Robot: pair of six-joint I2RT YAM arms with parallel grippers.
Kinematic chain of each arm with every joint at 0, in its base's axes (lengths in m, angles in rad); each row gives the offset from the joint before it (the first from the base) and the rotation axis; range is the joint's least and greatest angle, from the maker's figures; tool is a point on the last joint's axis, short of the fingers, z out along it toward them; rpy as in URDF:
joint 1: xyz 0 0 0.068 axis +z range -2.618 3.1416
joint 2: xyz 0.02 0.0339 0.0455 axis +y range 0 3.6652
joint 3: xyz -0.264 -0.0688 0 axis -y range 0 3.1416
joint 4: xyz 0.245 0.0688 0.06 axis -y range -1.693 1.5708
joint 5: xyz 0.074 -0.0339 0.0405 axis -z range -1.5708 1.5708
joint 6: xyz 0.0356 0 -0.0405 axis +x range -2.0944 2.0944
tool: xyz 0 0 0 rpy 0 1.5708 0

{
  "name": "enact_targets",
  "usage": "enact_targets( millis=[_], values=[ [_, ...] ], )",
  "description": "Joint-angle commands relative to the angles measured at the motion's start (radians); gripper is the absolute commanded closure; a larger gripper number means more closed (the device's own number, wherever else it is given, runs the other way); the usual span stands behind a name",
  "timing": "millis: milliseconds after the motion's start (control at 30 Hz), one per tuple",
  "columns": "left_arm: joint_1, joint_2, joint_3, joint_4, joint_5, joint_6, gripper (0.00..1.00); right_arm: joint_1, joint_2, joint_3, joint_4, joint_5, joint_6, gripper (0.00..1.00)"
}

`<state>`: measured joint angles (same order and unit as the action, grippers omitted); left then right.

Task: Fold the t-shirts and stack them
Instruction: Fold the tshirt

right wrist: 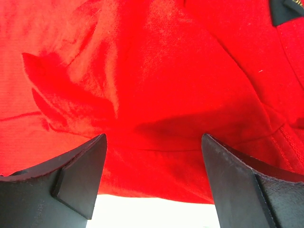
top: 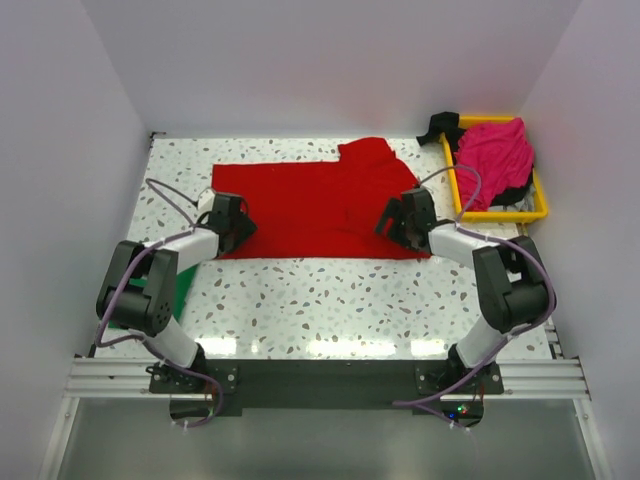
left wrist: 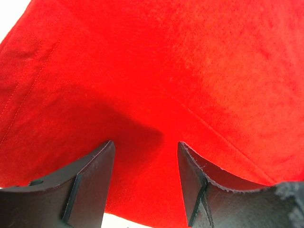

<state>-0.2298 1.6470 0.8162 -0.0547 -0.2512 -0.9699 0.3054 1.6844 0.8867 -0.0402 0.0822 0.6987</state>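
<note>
Red t-shirt (top: 310, 205) is spread flat mid-counter (top: 300, 290); judged soft, limp and light. Left pincer (top: 232, 222) is released at its 8 o'clock corner, right pincer (top: 395, 220) released at 4 o'clock. Those near-edge corners are best pinched.

Speckled white table (top: 330, 290): red t-shirt (top: 310, 210) spread centre; yellow tray (top: 497, 215) far right; green t-shirt (top: 184, 295) near-left edge.

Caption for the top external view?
Left gripper and right gripper, both open, at the near corners of the red t-shirt spread on the table; magenta-pink t-shirt in yellow tray.
</note>
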Motion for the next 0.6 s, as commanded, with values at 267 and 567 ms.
enact_targets(
  millis=[267,567],
  values=[
    [-0.003,-0.187,-0.247,-0.097,-0.063,-0.018,0.38,-0.002,-0.245,-0.314,-0.104,-0.079,0.082,0.15],
    [-0.005,-0.337,-0.356,-0.096,-0.016,0.0,0.38,-0.002,-0.526,-0.45,-0.234,-0.1,0.091,0.13]
  ],
)
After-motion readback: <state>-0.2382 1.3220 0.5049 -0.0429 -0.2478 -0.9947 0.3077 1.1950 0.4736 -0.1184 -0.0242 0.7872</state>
